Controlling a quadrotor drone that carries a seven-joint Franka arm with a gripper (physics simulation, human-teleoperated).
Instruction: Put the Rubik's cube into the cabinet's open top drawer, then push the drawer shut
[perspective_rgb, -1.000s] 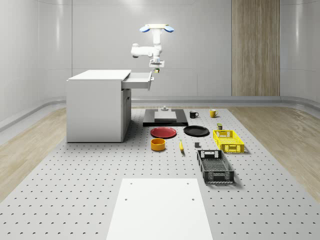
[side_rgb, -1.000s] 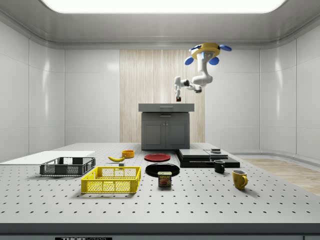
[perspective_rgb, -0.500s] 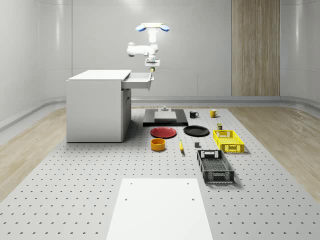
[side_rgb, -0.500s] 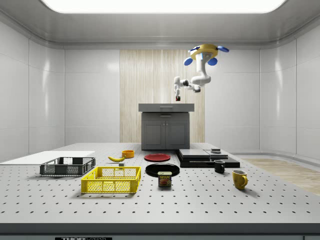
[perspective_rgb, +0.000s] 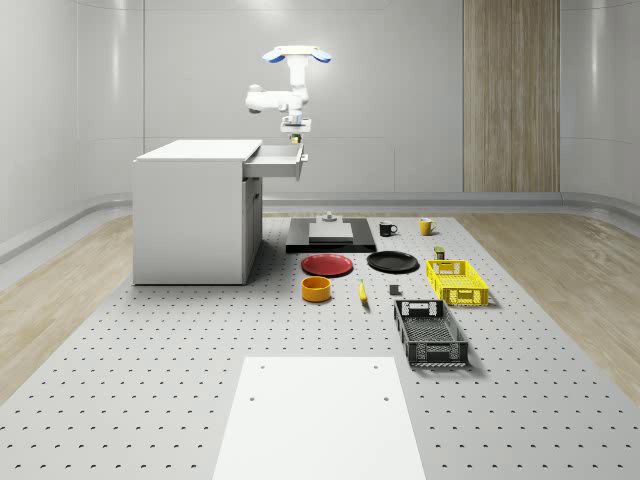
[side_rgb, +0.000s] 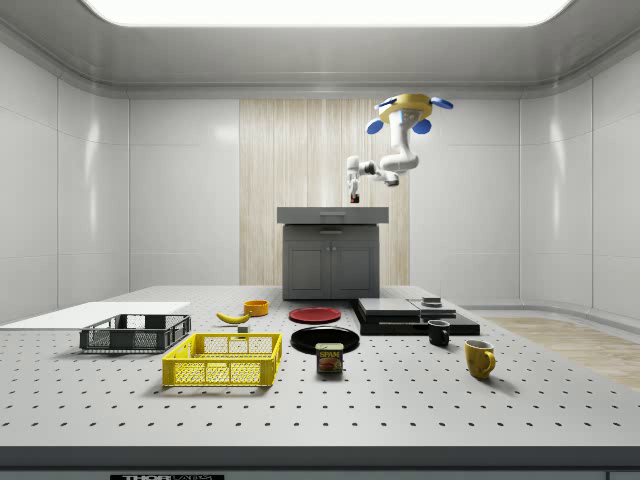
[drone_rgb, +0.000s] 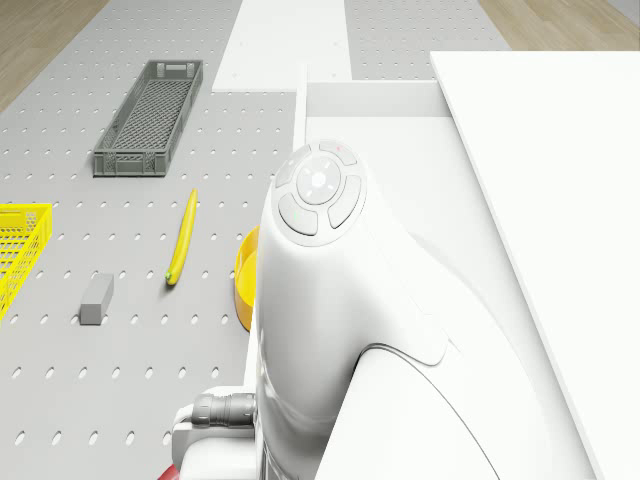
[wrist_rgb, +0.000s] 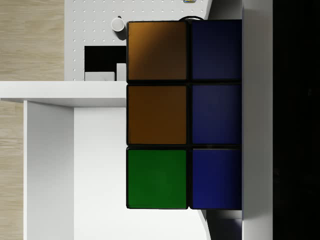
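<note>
Since a second ago the drone (perspective_rgb: 293, 53) has slid over the open top drawer (perspective_rgb: 280, 159), its gripper (perspective_rgb: 295, 127) pinching the Rubik's cube (wrist_rgb: 182, 115) above it; likely light, rigid, slick-faced, best squeezed on flat opposite sides.

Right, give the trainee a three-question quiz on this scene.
1. True or false: the top drawer of the cabinet stands open.
2. What do the fingers hold? A) banana B) Rubik's cube C) mug
3. Fill in: the drone hovers above the drawer's ____ end.

Key: 1 true. 2 B, the Rubik's cube. 3 front.
</note>
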